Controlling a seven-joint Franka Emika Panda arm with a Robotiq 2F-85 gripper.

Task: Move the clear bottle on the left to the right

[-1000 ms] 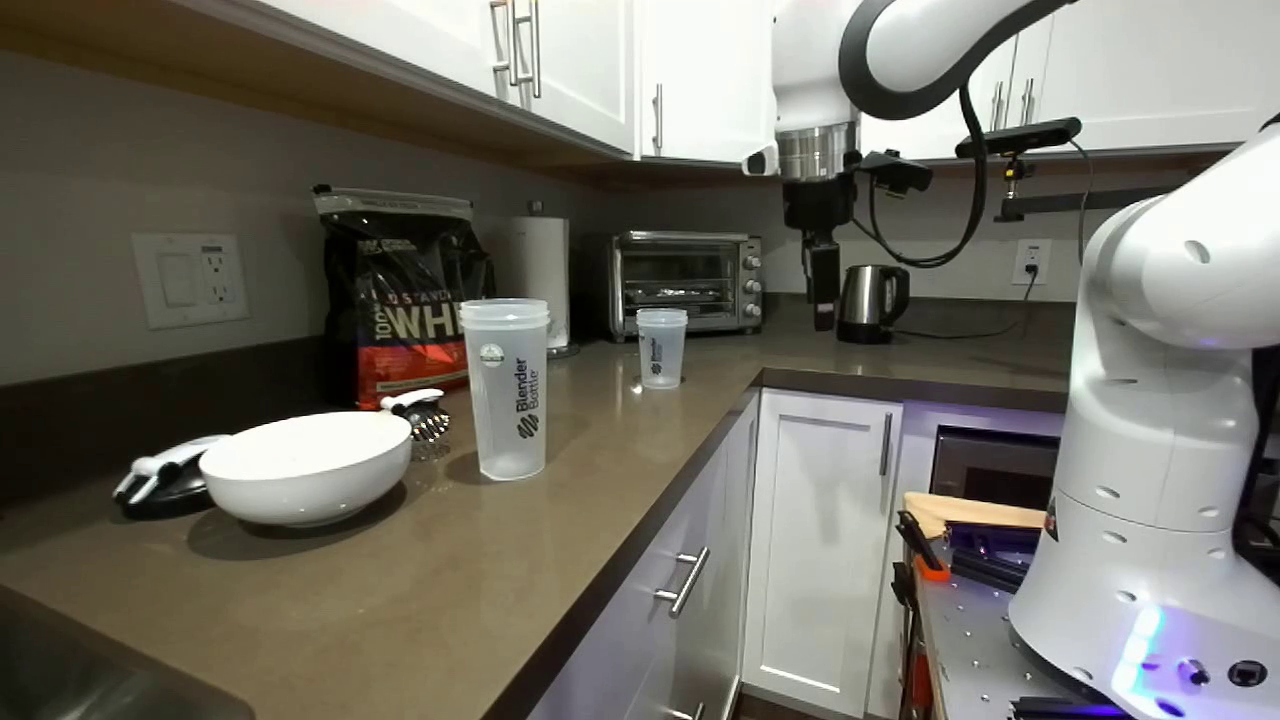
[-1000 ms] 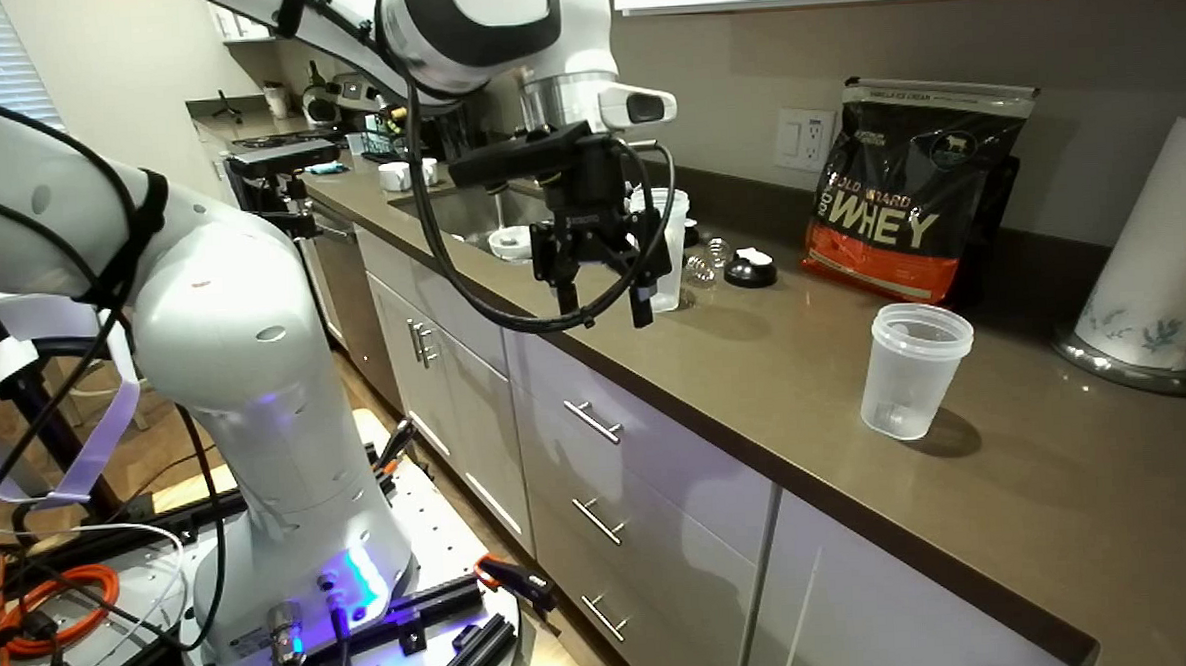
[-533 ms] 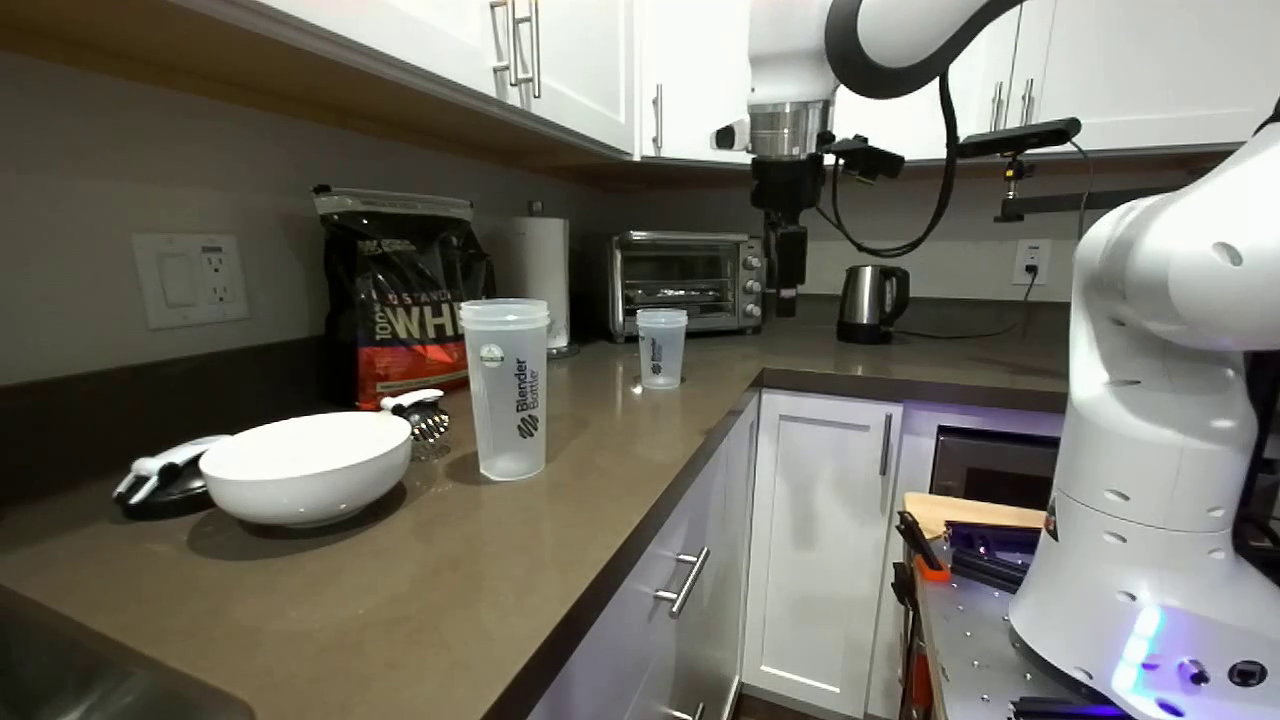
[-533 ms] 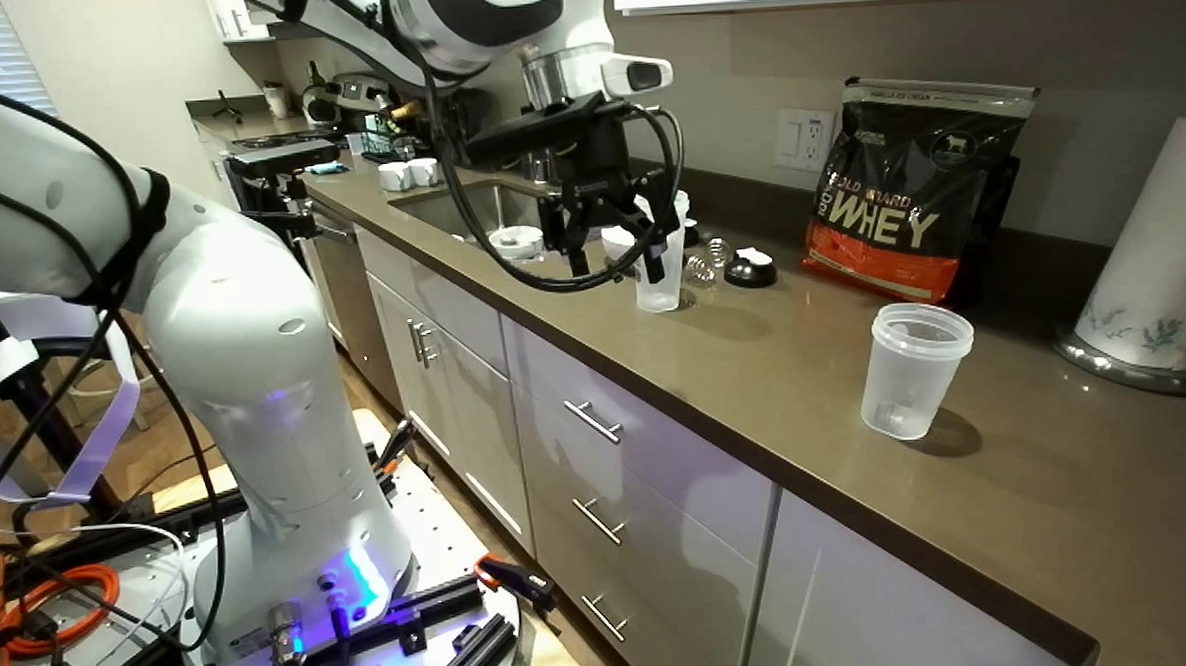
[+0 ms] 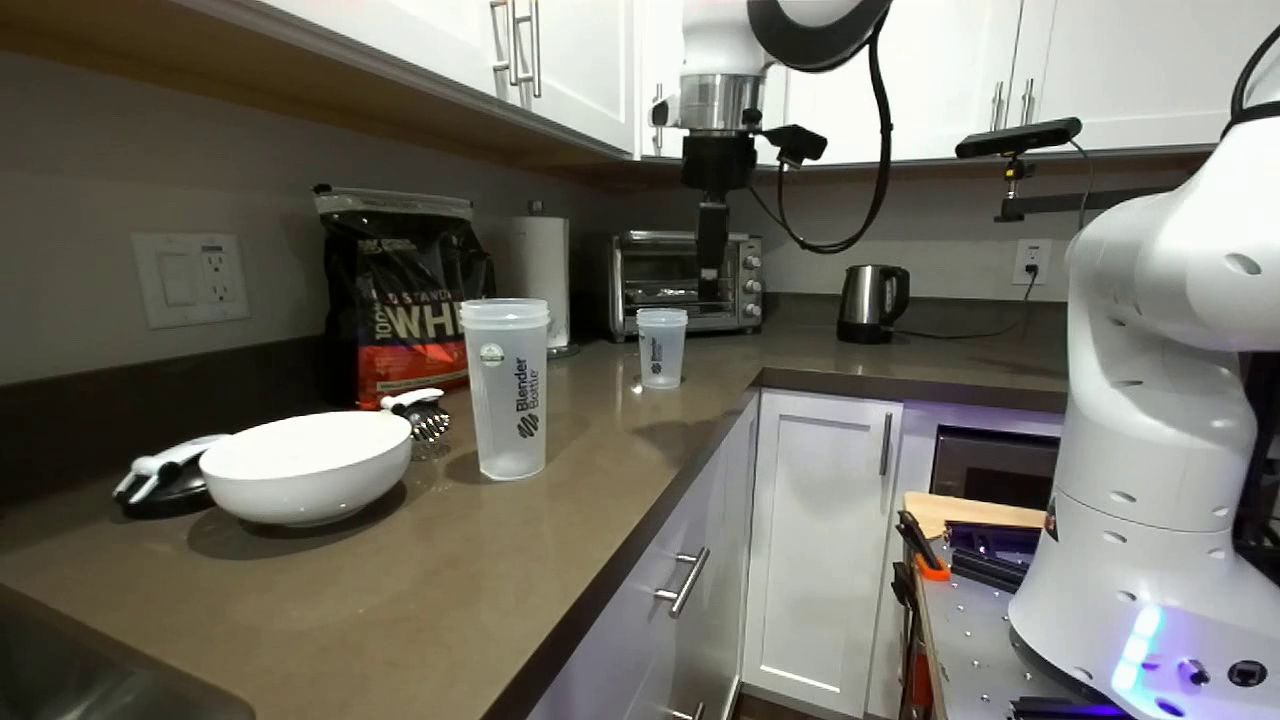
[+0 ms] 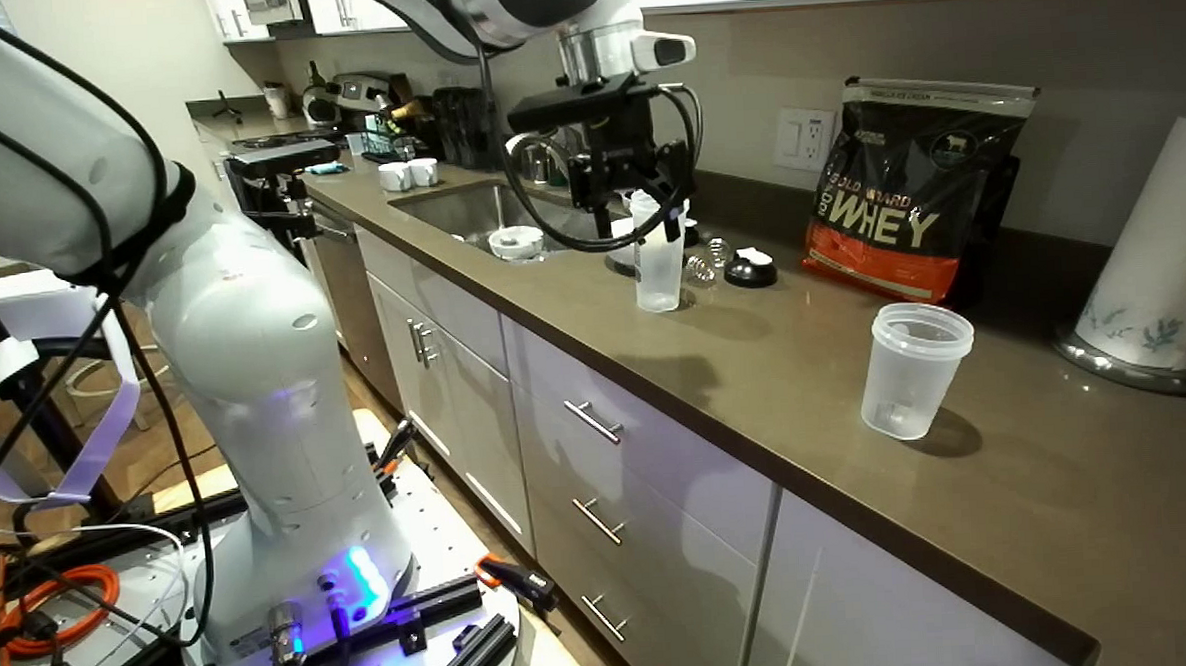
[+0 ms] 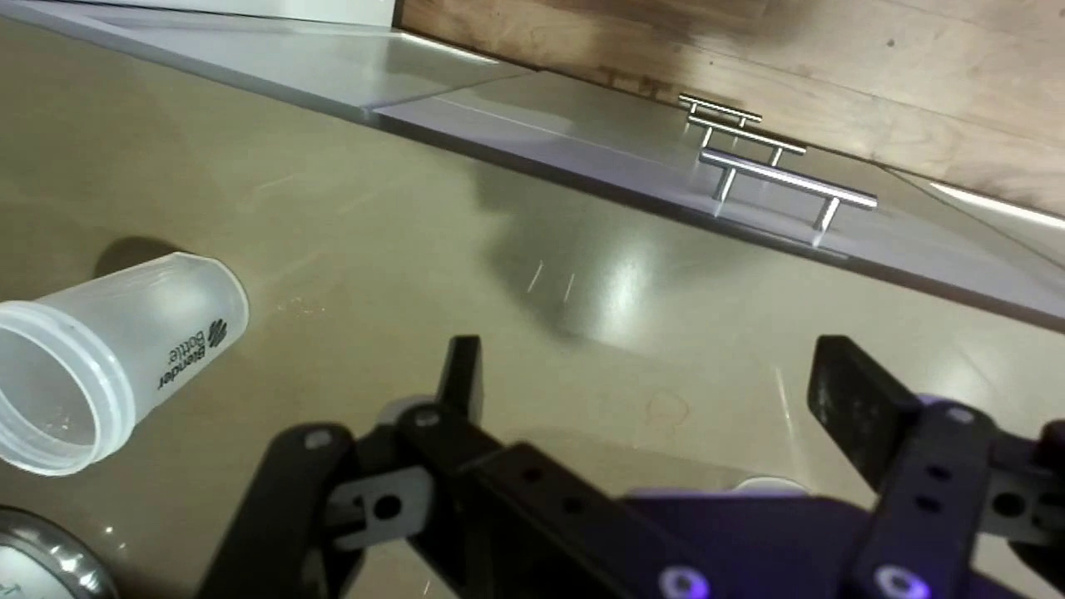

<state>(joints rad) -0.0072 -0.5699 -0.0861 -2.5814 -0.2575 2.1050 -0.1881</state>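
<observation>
The clear bottle is tall, translucent and upright on the counter, with dark "Blender Bottle" print. It also shows in an exterior view, where the gripper covers part of its top. A smaller clear cup stands farther along the counter, and it also shows in an exterior view and at the left of the wrist view. My gripper is open and empty, fingers pointing down above the counter, apart from both. The gripper shows in both exterior views. In the wrist view I cannot make out the bottle; only a pale rim shows behind the gripper.
A white bowl and a whisk-like tool are beside the bottle. A whey bag and paper towel roll stand along the wall. A toaster oven and kettle are at the back. The counter's front edge is near.
The gripper has moved left in one exterior view and up and slightly right in the other, coming over the counter, where its shadow now falls. Bottle and cup have not moved.
</observation>
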